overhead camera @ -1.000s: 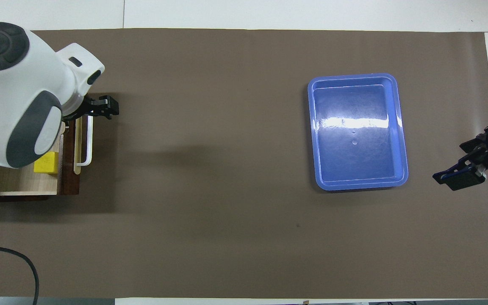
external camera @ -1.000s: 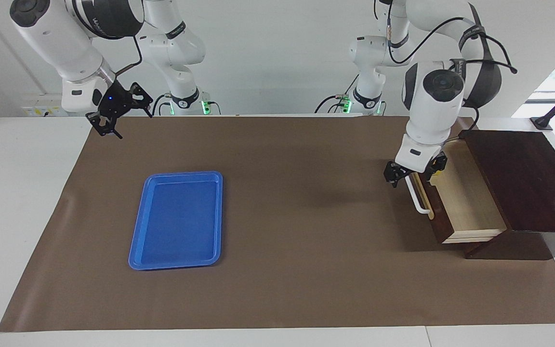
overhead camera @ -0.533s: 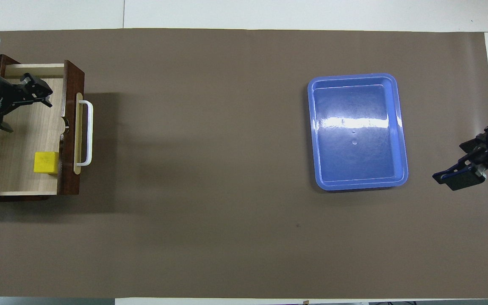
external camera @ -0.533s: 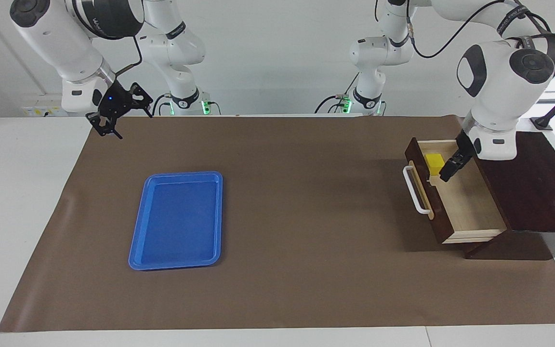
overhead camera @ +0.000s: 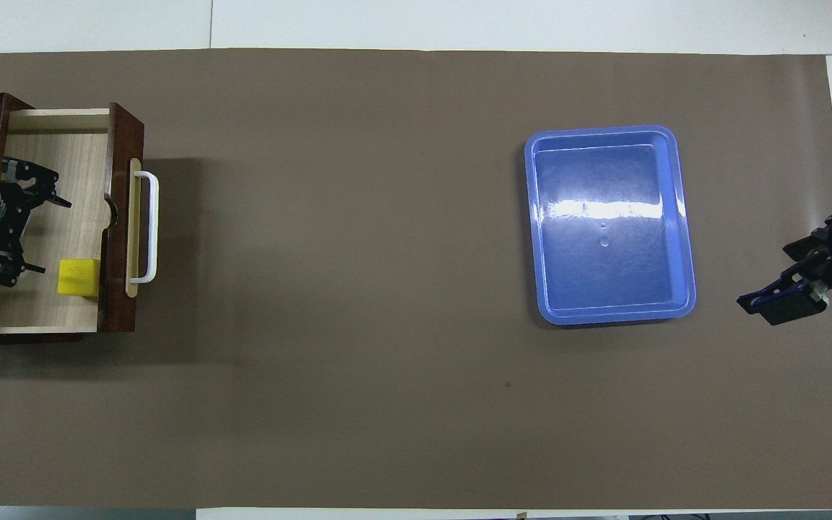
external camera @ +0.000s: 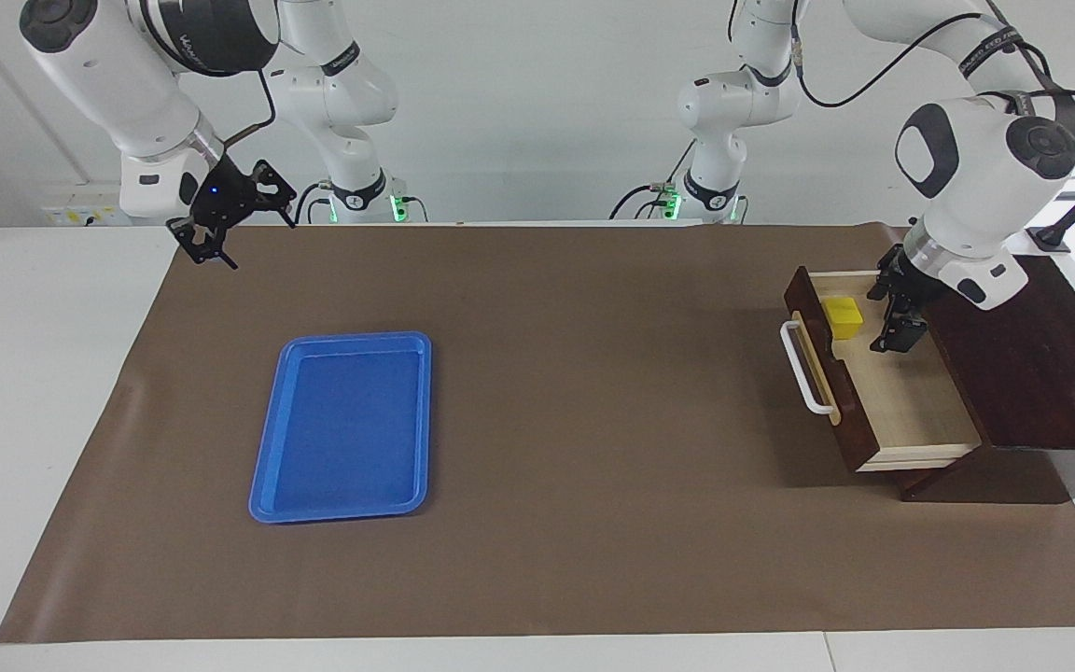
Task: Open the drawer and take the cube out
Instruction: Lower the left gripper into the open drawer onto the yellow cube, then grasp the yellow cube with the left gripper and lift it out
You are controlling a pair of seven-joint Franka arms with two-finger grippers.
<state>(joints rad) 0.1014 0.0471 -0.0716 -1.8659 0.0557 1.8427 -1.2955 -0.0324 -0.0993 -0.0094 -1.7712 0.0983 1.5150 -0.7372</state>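
I count one cube [external camera: 843, 315], yellow, lying on the pale floor of the one drawer [external camera: 901, 401], in the corner of the drawer nearest the robots and tight against the inside of the drawer front. It sits flat with its edges square to the drawer walls; being a cube, it has no long axis I can name. The drawer stands pulled out from its dark brown cabinet [external camera: 1023, 350] at the left arm's end of the table, its front and single white bar handle [external camera: 803, 369] facing the right arm's end; the long side of the drawer front and the handle run nearer-to-farther from the robots. The left gripper [external camera: 894, 313] hangs over the open drawer just beside the cube, on the cabinet side of it, not touching it; in the overhead view its fingers [overhead camera: 44, 173] are spread wide, and the cube [overhead camera: 78, 277] lies just outside that spread, toward the drawer front. It holds nothing. Well apart from the drawer, toward the right arm's end, I see one blue tray [external camera: 262, 485] on the brown mat [external camera: 593, 467], its long side also running nearer-to-farther from the robots. The right gripper [external camera: 220, 224] waits in the air over the mat's corner, past the tray from the drawer; its fingers are open.
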